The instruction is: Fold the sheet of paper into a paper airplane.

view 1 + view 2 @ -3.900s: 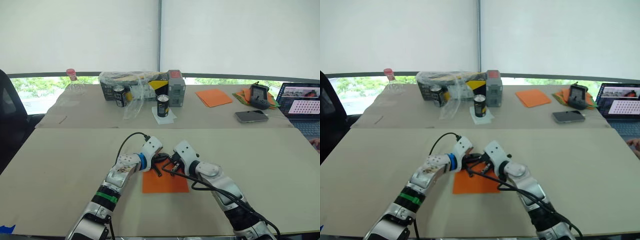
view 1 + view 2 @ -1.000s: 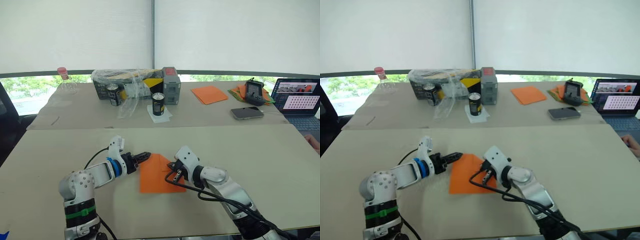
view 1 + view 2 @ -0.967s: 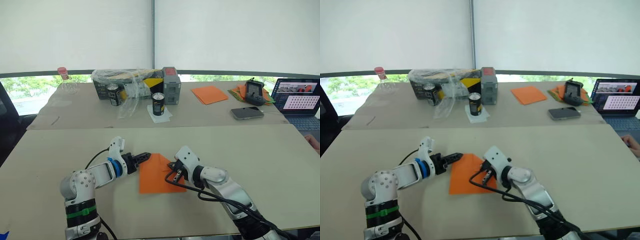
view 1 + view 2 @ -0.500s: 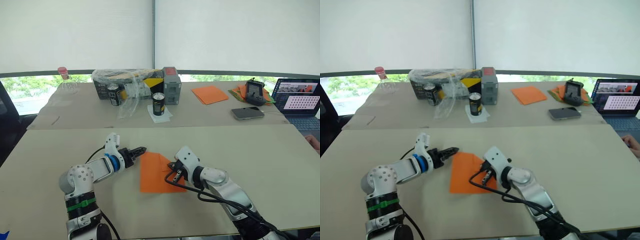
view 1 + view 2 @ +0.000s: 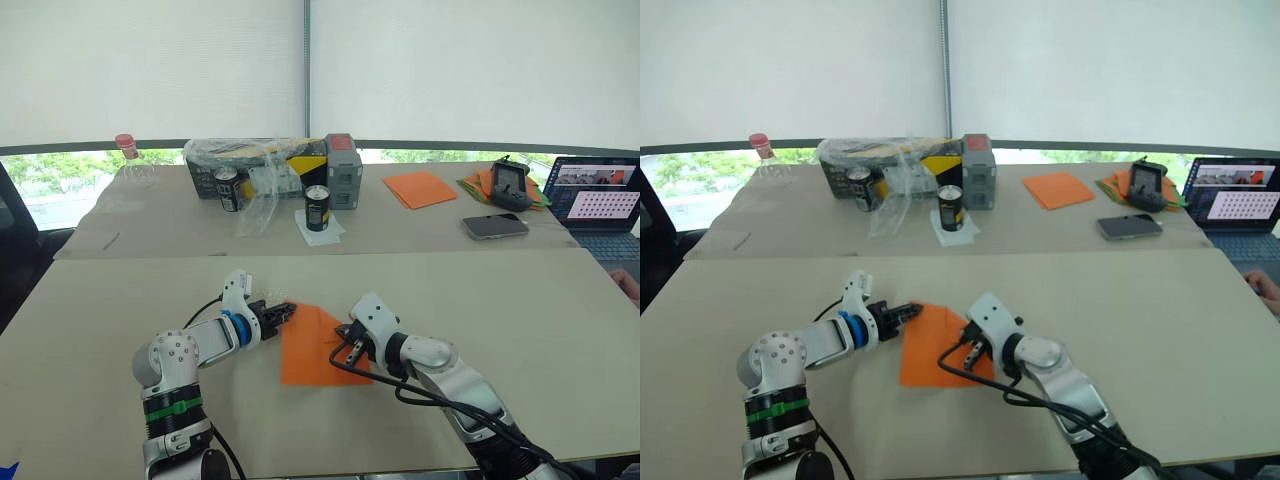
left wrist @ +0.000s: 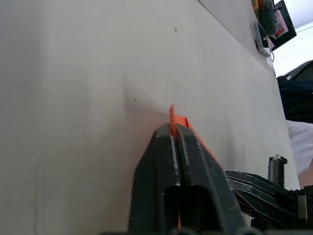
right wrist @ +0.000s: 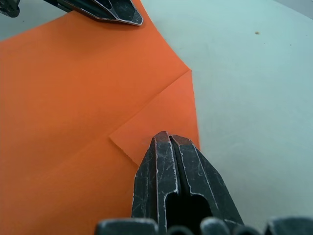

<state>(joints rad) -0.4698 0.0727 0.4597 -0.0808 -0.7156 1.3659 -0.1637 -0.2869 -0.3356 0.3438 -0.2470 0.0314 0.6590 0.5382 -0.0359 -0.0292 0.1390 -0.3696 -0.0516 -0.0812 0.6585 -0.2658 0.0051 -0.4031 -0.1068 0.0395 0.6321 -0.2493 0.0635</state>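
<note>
Laptop [image 5: 603, 195] cut by frame edge

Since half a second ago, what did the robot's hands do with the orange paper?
The left hand moved back in and shut on the far-left corner of the sheet of paper. The right hand stayed pressed on the sheet's right side, fingers shut.

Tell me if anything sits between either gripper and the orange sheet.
Nothing visible does. The left gripper is shut on the sheet of paper at its edge, and the right gripper presses shut jaws on its folded corner.

Matt orange sheet of paper [image 7: 73, 98]
</note>
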